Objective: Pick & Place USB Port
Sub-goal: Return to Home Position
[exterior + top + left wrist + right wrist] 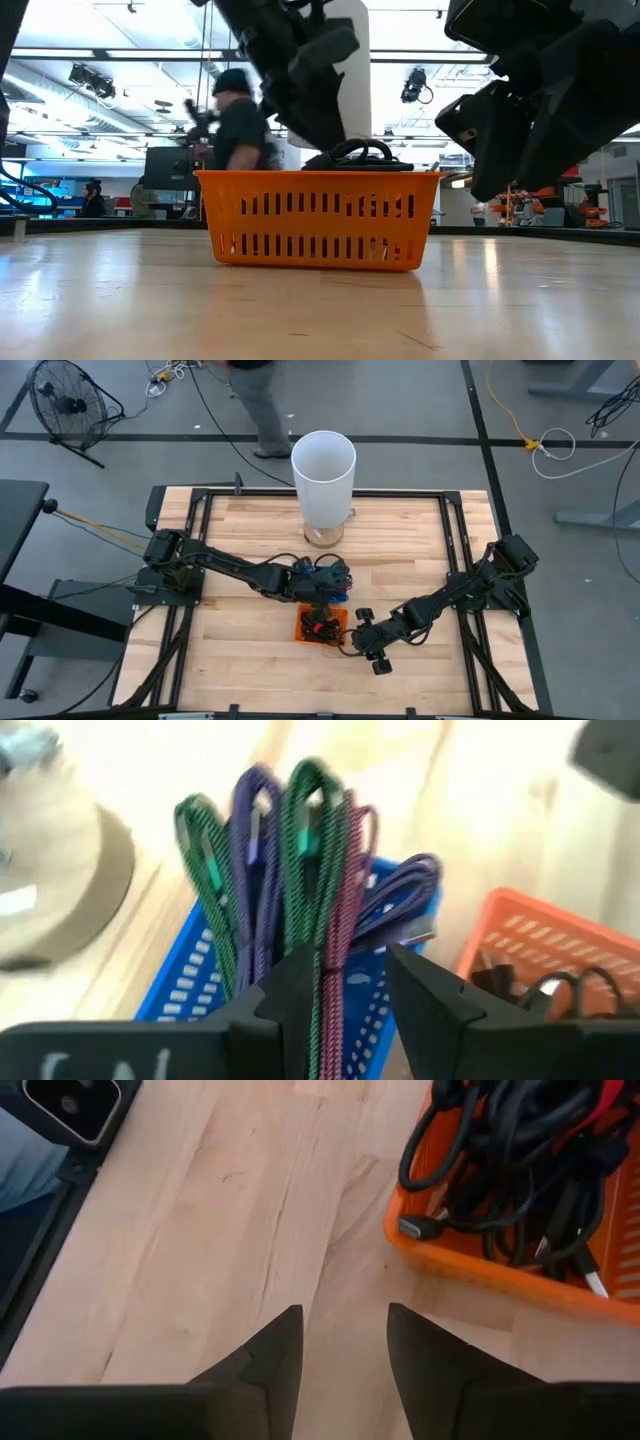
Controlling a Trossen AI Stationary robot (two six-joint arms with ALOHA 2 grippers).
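Note:
A blue basket (318, 572) (190, 990) holds several braided cables (290, 870), green, purple and pink, standing up in loops. Just nearer me sits an orange basket (322, 626) (320, 220) (500, 1260) full of black cables (520, 1160). My left gripper (350, 960) (320, 596) hangs open over the blue basket, with a pink-and-green cable (330, 990) running down between its fingers. My right gripper (345, 1325) (350, 638) is open and empty over bare wood, just right of the orange basket. My left gripper is open around the pink-and-green braided cable (328, 1005), coming from above. The cable lies close against the inner side of one finger (295, 990) and away from the other. I cannot tell whether it touches. The cable's loops stand in the blue basket.
A tall white cylinder (323, 470) stands on a round base at the table's far middle, just beyond the blue basket. Bare wood lies to the left and right of the baskets. A person (240, 130) stands beyond the far edge.

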